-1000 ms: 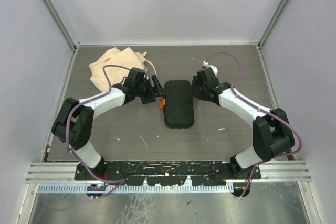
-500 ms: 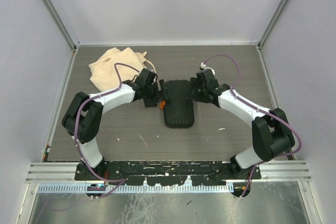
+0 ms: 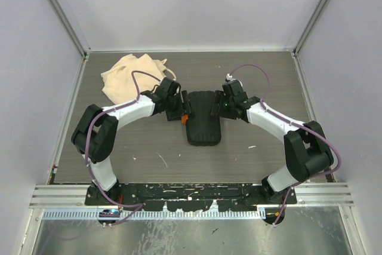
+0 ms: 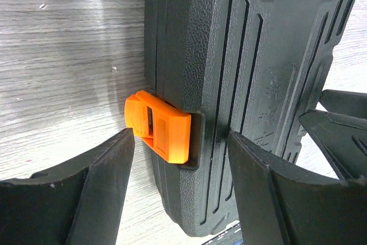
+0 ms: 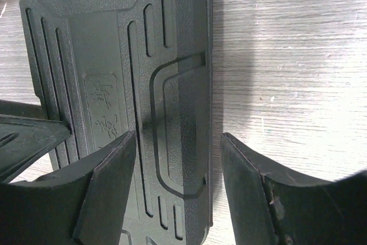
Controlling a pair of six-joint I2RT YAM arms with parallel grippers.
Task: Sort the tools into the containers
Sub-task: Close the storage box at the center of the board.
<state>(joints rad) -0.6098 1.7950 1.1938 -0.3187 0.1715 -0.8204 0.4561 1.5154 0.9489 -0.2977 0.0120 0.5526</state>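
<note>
Far left, at the back of the table [image 3: 149,147], the beige cloth bag [image 3: 132,76] lies crumpled, well apart from the action.

Moving in, the left arm reaches across to the left side of the black tool case [image 3: 203,125]. The left claw [image 4: 180,140] is spread wide and grips nothing. It straddles the case's left edge: 1 finger [image 4: 103,187] sits on the table side, just beside the orange latch [image 4: 159,125], and the other finger [image 4: 258,187] sits over the ribbed lid. I cannot tell whether either finger touches plastic. The latch sits in its recess on the case's side, with its outer end poking out over the table.

Centre stage, the case lies flat on the table with its lid facing up and its long axis running away from the arm bases, squarely between the 2 claws.

On the right, the right claw [image 5: 178,139] mirrors its partner. It is also wide open and empty, and it spans the case's right edge. Its left finger [image 5: 109,187] is above the lid's moulded grooves, and its right finger [image 5: 252,193] is above bare table. Contact is not clear from this view either. In the right wrist view, a finger of the left claw shows at the left edge.
</note>
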